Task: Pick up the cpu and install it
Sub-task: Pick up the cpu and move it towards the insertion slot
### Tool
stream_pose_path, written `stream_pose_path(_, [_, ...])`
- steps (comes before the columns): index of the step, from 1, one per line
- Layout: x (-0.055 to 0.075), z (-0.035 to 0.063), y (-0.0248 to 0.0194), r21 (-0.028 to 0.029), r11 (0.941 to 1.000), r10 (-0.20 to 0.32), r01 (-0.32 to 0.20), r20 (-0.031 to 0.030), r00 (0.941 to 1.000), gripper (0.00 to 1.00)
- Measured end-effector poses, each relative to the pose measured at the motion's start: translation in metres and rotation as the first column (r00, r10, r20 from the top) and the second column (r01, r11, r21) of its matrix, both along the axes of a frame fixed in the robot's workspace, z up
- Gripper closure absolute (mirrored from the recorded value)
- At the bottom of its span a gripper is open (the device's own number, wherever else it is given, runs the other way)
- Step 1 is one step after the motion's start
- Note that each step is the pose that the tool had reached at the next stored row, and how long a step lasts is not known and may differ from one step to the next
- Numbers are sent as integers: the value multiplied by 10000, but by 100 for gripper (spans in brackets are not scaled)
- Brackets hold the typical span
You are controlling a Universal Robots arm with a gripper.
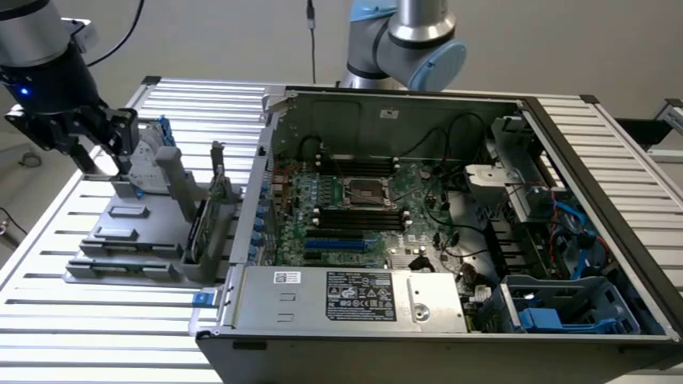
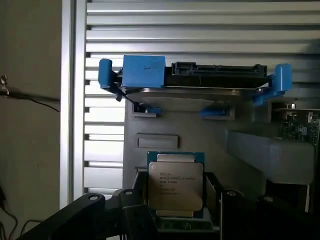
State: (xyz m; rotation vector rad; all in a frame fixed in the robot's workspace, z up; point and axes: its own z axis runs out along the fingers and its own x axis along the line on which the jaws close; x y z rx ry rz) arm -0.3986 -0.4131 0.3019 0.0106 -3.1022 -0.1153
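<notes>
My end effector (image 2: 177,216) is open wide, with one dark finger (image 2: 131,212) on each side of the cpu (image 2: 175,182). The cpu is the closest thing to me. It is held flat above the grey holder (image 2: 150,131), with its shiny grey top facing up and a thin green edge all round. My fingers touch its sides. It looks like it is lifted, not resting.

I think the cpu is very light, thin and stiff. It will not bend. The metal top looks smooth, so it could slip. I think the underside is easy to hurt, so it should not be bumped or dropped. The best place to hold it looks like two opposite edges, gently, while it stays flat.

A bit farther back, the hard drive (image 2: 192,82) stands on its side in a blue bracket (image 2: 142,71). A green card (image 2: 299,129) stands off to one side. Under it all is the worktop (image 2: 200,25), made of long silver slats.

Farther away, on the exterior view's right, the open computer case (image 1: 597,152) lies on the worktop. The cpu socket (image 1: 362,192) sits in the middle of its board, between the long black memory slots (image 1: 361,218).
</notes>
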Motion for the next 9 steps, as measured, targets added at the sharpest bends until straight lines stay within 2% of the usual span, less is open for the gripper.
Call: stream_pose_path(9, [330,403,47,-1,10000,1,-1,-3,10000,45])
